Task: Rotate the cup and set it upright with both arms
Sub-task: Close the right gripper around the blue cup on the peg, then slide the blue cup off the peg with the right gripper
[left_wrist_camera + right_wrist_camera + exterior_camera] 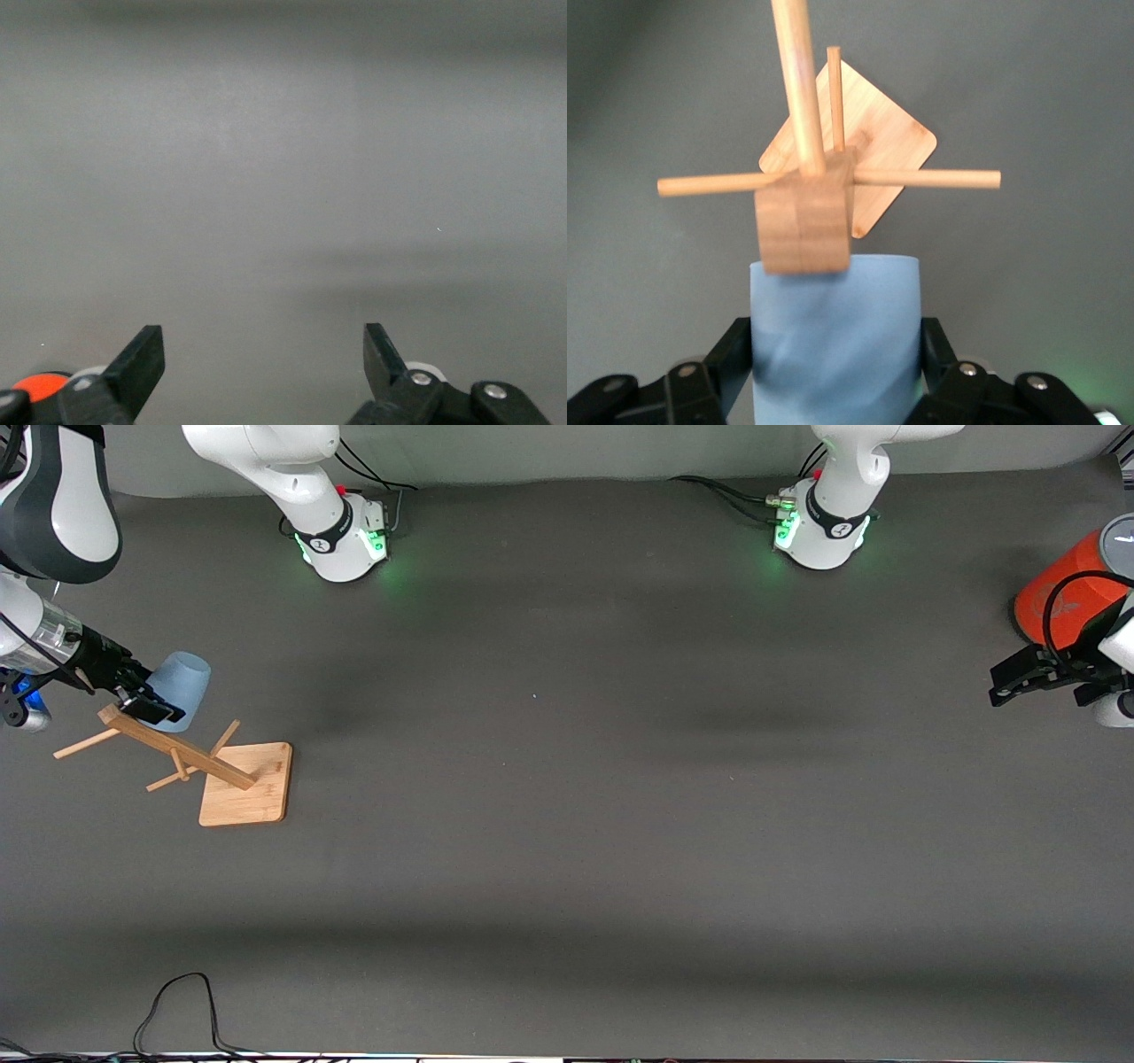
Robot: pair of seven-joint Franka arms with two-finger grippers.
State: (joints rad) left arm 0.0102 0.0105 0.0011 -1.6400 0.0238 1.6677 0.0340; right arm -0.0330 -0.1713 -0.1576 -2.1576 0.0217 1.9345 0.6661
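Two arms: one working, one waiting.
Right gripper [835, 372]: fingers clamped on the pale blue cup [180, 689], held sideways on the wooden peg rack [209, 771], probably for reorienting.
Left gripper [264, 354]: spread wide, empty, beside the orange canister [1067, 593].

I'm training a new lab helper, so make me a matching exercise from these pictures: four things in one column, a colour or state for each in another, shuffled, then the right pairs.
Things:
1. cup
2. wooden rack
3. left gripper
4. canister

States:
A. orange-red with a grey lid
B. jaws open, holding nothing
C. pale blue, clamped in the right gripper
D. square base on the table, pegs sticking out of its post

Pairs: 1-C, 2-D, 3-B, 4-A
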